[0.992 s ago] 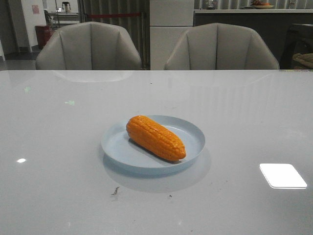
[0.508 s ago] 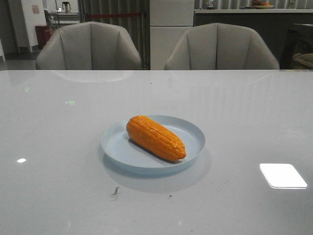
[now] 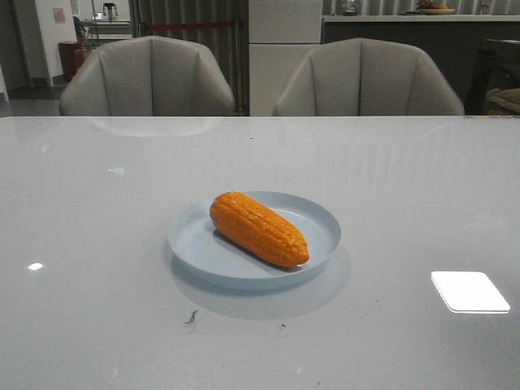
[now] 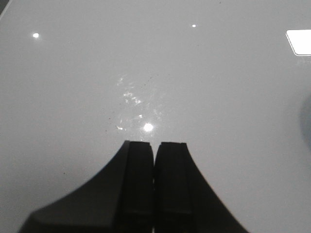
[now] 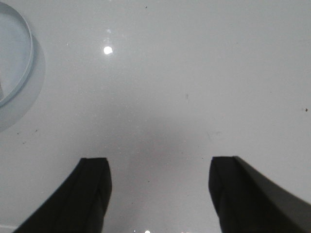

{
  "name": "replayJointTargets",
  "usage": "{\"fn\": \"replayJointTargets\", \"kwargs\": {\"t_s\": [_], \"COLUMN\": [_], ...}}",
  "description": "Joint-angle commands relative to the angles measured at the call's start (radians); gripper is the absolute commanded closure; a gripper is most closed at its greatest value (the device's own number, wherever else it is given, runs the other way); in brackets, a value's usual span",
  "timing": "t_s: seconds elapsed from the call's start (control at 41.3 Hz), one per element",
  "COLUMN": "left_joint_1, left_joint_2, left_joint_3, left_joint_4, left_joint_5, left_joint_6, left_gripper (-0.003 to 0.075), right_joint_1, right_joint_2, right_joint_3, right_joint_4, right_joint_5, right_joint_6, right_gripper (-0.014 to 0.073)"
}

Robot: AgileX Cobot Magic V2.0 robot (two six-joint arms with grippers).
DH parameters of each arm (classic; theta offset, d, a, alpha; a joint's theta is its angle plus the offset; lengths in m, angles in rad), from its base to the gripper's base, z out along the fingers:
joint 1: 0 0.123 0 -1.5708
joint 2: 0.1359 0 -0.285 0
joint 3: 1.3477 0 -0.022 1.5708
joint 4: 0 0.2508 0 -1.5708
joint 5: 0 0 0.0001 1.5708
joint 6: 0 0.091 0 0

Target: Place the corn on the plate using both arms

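The left pincer (image 4: pixel 154 165) has its fingers pressed together on nothing, above bare bench (image 4: pixel 97 73). The right pincer (image 5: pixel 160 189) stands wide apart, also empty, the plate (image 5: pixel 17 63) just off to one side. In the front view, the corn (image 3: pixel 258 227) lies diagonally inside the plate (image 3: pixel 325 231). The task looks finished; nothing seems left.

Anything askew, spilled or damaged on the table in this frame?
Nothing stands out. The corn lies whole and diagonal inside the plate, nothing spilled. A few dark specks mark the table in front of it.
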Motion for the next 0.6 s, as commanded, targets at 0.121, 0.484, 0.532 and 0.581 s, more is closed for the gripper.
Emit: {"fn": "replayJointTargets", "kwargs": {"t_s": [0.121,0.484,0.532,0.581], "left_joint_1": [-0.002,-0.002,-0.002,-0.002], "left_joint_2": [-0.07,-0.429,-0.482,-0.541], "left_joint_3": [-0.026,-0.013,0.005,0.035], "left_joint_4": [-0.004,-0.021,-0.021,-0.021], "left_joint_5": [-0.071,-0.075,-0.092,-0.117], "left_joint_6": [0.0,0.0,0.0,0.0], "left_gripper": [0.0627,0.0627,0.0627,0.0627], "right_joint_1": [-0.008,-0.008,-0.008,-0.008], "right_joint_2": [-0.008,-0.008,-0.008,-0.008], "right_joint_3": [-0.025,-0.025,-0.025,-0.025], "right_joint_4": [0.007,0.007,0.007,0.007], "right_joint_5": [-0.052,-0.052,-0.052,-0.052], "right_joint_6": [-0.009,-0.009,-0.009,-0.009], "right_gripper": [0.0053,0.0053,0.0053,0.0053]}}
